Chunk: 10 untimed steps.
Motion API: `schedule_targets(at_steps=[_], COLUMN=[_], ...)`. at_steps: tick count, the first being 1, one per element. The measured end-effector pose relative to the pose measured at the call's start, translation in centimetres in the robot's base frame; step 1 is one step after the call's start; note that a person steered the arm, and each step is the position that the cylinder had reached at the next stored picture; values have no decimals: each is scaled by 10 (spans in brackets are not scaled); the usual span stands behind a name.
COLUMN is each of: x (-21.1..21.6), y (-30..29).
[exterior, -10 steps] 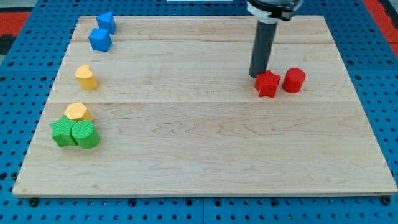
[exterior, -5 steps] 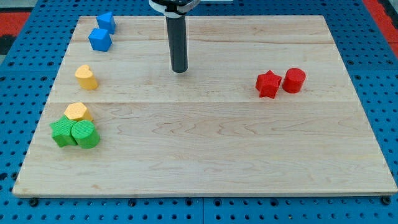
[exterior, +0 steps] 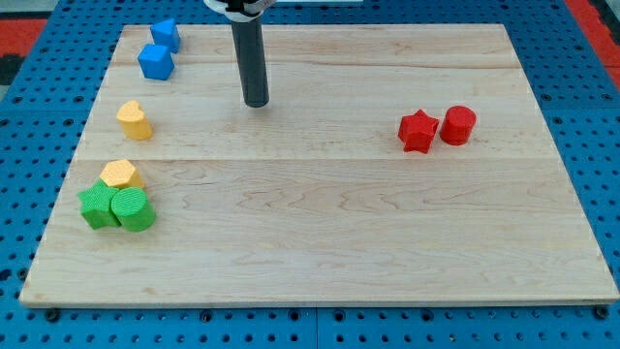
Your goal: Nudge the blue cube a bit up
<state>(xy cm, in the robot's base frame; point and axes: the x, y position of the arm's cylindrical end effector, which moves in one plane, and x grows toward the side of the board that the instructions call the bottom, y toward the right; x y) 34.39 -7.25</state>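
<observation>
Two blue blocks sit at the view's upper left. The upper blue block [exterior: 165, 34] looks like a triangular prism. The lower blue block [exterior: 155, 62] is chunkier, and its exact shape is hard to make out. My tip [exterior: 256, 103] rests on the wooden board [exterior: 329, 233], to the right of both blue blocks and a little below them. It stands about a hundred pixels from the lower one and touches no block.
A yellow block [exterior: 135, 120] lies below the blue ones. A yellow hexagon [exterior: 119, 174] touches a green block [exterior: 96, 206] and a green cylinder [exterior: 133, 209] at the left edge. A red star [exterior: 418, 131] and a red cylinder [exterior: 458, 126] sit at the right.
My tip has travelled left from beside the red star to the board's upper middle left, slowing over the last half second. No block has moved.
</observation>
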Motion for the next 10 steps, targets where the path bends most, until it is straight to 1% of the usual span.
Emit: schedule_targets(at_steps=[1, 4, 6, 7, 8, 10], x=[-2, 0, 0, -16, -54, -98], y=[10, 5, -117, -139, -165, -221])
